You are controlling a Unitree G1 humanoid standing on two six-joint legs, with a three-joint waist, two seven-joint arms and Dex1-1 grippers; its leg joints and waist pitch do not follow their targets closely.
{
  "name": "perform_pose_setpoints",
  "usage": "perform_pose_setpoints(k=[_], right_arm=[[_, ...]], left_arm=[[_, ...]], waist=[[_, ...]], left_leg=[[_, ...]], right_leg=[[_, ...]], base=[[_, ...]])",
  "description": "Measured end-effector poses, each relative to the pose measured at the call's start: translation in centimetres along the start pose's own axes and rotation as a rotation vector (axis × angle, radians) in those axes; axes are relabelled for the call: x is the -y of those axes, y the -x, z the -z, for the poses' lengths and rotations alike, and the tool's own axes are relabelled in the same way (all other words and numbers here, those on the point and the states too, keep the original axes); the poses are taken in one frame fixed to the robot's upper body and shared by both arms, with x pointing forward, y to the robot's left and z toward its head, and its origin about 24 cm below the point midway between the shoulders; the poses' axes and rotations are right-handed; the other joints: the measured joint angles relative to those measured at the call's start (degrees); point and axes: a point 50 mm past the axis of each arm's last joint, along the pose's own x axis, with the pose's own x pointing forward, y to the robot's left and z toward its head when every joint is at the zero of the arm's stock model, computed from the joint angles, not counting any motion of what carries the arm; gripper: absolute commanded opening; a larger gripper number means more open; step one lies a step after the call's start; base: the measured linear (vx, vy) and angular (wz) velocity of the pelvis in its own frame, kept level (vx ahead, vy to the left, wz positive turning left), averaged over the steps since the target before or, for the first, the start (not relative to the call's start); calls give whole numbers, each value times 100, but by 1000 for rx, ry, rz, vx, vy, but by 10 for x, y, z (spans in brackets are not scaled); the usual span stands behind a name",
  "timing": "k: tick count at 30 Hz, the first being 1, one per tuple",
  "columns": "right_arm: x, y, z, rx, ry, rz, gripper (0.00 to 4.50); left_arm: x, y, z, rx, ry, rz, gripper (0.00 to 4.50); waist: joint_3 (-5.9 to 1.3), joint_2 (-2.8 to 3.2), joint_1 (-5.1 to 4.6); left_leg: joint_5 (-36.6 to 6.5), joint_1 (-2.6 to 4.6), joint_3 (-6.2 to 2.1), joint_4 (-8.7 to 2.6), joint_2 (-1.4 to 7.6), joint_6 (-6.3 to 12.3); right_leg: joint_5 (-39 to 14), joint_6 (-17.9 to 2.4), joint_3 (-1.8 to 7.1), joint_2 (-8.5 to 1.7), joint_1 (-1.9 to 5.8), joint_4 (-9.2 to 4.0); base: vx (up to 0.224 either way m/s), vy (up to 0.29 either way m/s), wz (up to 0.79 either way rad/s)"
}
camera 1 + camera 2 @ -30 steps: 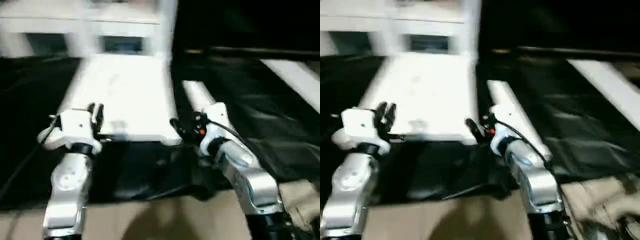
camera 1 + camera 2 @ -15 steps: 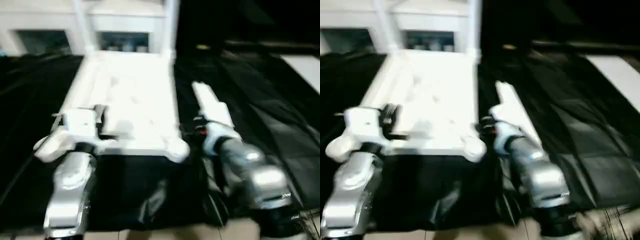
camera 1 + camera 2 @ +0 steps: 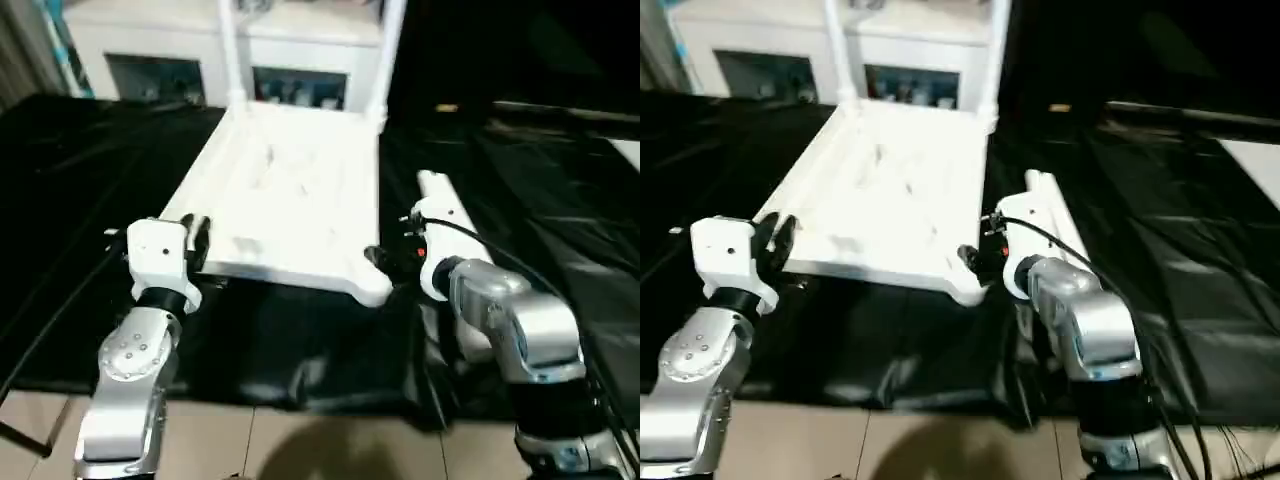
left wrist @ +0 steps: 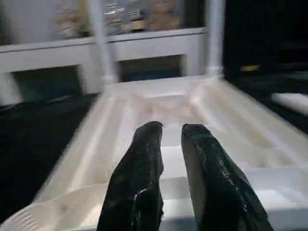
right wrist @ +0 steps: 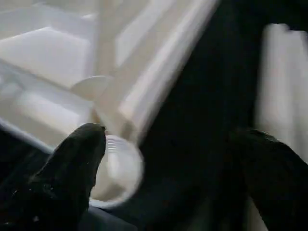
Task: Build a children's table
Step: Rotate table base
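Observation:
The white tabletop (image 3: 290, 190) lies upside down on the black cloth, its ribbed underside facing up. Two white legs (image 3: 232, 50) (image 3: 390, 50) stand upright in the far corner sockets. A loose leg (image 3: 440, 205) lies on the cloth just right of the tabletop. My left gripper (image 3: 195, 238) is at the near left corner, shut with nothing in it, and its fingers (image 4: 144, 159) point along the underside. My right gripper (image 3: 385, 262) is open beside the near right corner socket (image 5: 118, 168), between the tabletop and the loose leg.
A white cabinet with glass doors (image 3: 150, 45) stands behind the tabletop. The black cloth (image 3: 90, 190) covers the work table on both sides. Pale floor tiles (image 3: 300, 445) show at the near edge. A cable (image 3: 30, 340) runs over the cloth on the left.
The whole view has swung and tilted, so the camera moved. Both grippers stay at the tabletop's near corners, with no clear shift against it.

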Motion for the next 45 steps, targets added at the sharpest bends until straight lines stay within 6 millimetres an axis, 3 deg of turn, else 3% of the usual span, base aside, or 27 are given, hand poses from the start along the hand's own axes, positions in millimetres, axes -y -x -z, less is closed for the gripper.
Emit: perform_pose_setpoints(k=[6, 8, 11, 18, 27, 34, 45], right_arm=[[23, 2, -2, -133, -16, 140, 443], [26, 2, 2, -178, -42, 152, 443], [33, 0, 12, -243, -83, 179, 443], [40, -2, 24, -309, -169, 188, 443], [26, -5, 16, -312, -193, 109, 443], [23, -5, 15, -313, -199, 86, 443], [24, -2, 11, -290, -188, 103, 443]], left_arm=[[12, 4, -6, -43, -17, 361, 100], [18, 8, -9, -55, -21, 476, 100], [25, 13, -10, -75, -27, 574, 100], [30, 14, -10, -81, -10, 613, 100], [29, 16, -10, -96, -10, 630, 100], [28, 17, -10, -100, -16, 632, 100], [30, 18, -9, -106, -30, 648, 100]], waist=[[19, -33, -37], [16, -37, -60], [16, -36, -79], [17, -38, -120], [17, -38, -132], [17, -38, -123], [18, -36, -123]], left_leg=[[84, -22, 2, -11, -2, 9], [95, -95, 4, -8, -2, 11], [151, -149, 16, -9, -11, -1], [146, -195, 15, -20, 7, 7], [162, -190, 16, -21, 11, 5], [199, -201, 36, -25, 11, 17], [226, -207, 52, -29, 10, 32]], right_leg=[[50, -5, -9, -5, -28, 1], [70, -21, -9, -7, -71, -2], [83, -27, -14, -6, -106, -12], [118, 7, -54, -8, -108, -93], [103, -25, -77, -24, -101, -90], [104, -24, -128, -72, -97, -89], [116, -10, -135, -86, -96, -89]], base=[[-32, -6, 0], [0, 0, 0], [0, 0, 0], [0, 0, 0], [0, 0, 0], [0, 0, 0], [0, 0, 0]])
